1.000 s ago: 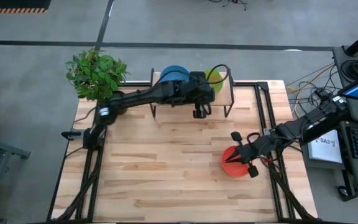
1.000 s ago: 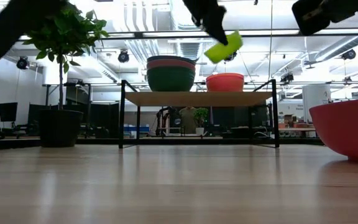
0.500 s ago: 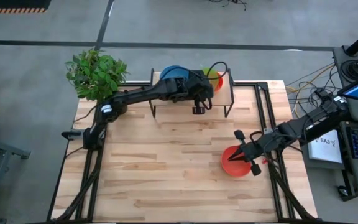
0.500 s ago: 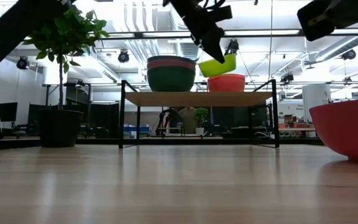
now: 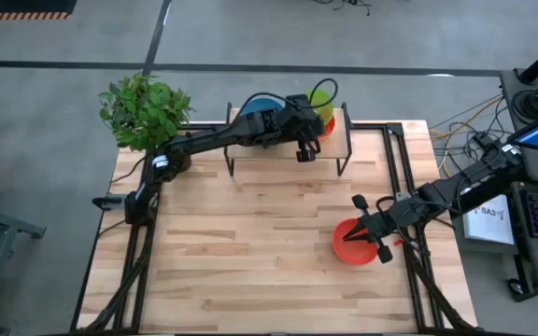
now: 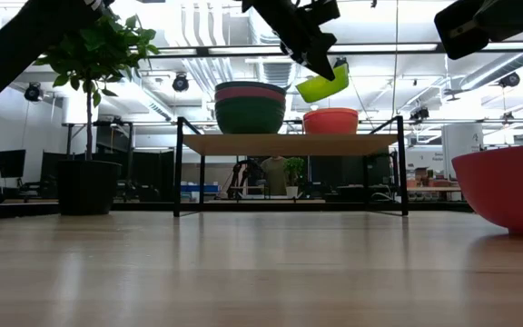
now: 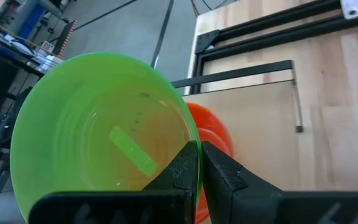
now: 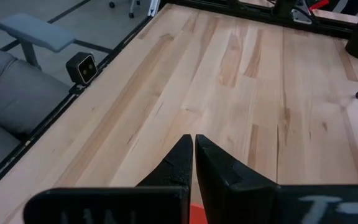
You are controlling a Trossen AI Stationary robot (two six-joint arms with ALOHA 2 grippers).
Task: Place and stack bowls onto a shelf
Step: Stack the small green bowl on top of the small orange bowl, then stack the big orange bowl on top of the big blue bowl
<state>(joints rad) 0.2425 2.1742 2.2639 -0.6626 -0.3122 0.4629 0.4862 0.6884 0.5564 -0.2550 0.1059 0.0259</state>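
- Nearest the low camera, at the right edge of that frame, a red bowl (image 6: 507, 186) sits on the wooden tabletop (image 5: 250, 243); from above it lies lower right of centre, well apart from the shelf. It is not yet shelved.
- The right gripper (image 5: 370, 234) hovers over that red bowl's rim area in the overhead frame. Its own wrist camera shows the two fingers pressed together with only a sliver of red below them. I judge it clenched, and the pictures do not settle whether it pinches the rim.
- Farther back, in the middle of the low frame, stands the shelf (image 6: 289, 143), its light top on thin black legs.
- On the shelf's left half is a stack of larger bowls (image 6: 250, 106): a teal one at the bottom with a pink rim and a blue rim nested above. From above only the blue shows.
- On the shelf's right half sits an orange bowl (image 6: 330, 120), alone so far.
- The left gripper (image 7: 199, 163) is closed on the rim of a lime green bowl (image 6: 323, 84), held tilted in the air just above the orange one, upper centre of the low frame.
- At the far left, a potted plant (image 6: 87, 100) stands beside the shelf, not part of the job.
- Judged from this: four bowls are shelved, the lime one is about to nest on the orange, and the red remains. No other bowls are visible.
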